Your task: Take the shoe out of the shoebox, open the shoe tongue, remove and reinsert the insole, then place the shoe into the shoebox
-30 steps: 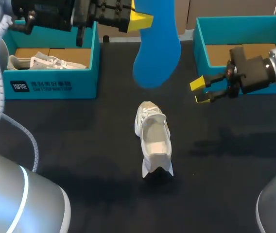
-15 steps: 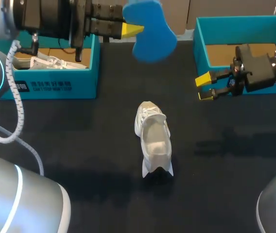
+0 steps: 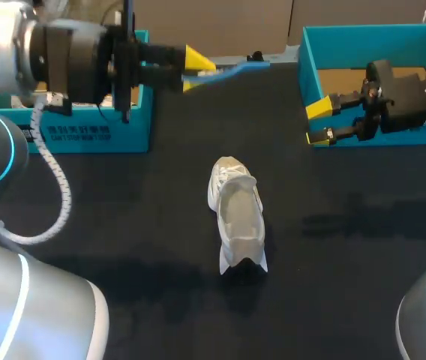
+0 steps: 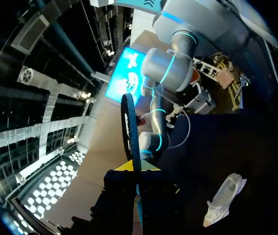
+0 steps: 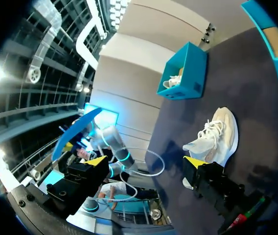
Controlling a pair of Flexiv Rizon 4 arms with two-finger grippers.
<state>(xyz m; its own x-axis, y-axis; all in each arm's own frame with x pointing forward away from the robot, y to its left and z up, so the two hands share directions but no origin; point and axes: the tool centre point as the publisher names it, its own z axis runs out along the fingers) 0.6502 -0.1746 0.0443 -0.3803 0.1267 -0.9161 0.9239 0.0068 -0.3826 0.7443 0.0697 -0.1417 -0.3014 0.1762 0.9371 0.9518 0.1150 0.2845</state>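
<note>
Over the last second the left arm has turned its wrist: the blue insole (image 3: 232, 69), which hung broad face toward the head camera, now lies flat and shows only its thin edge, reaching out from the left gripper (image 3: 194, 71) over the far part of the table (image 3: 123, 210). The left wrist view confirms the hold, with the insole (image 4: 129, 127) pinched edgewise between both yellow tips. The right gripper (image 3: 318, 122) has drawn back a little toward the near wall of the right shoebox (image 3: 370, 30); its fingers stand apart with nothing between them. The white shoe (image 3: 235, 217) has not shifted and stands upright mid-table, mouth open, well apart from both grippers. Assessment: removal of the insole is complete, and the flat turn appears to prepare it for reinsertion. The shoe stands unrestrained, so it may slide when the insole is pushed in unless the right gripper steadies it.
</note>
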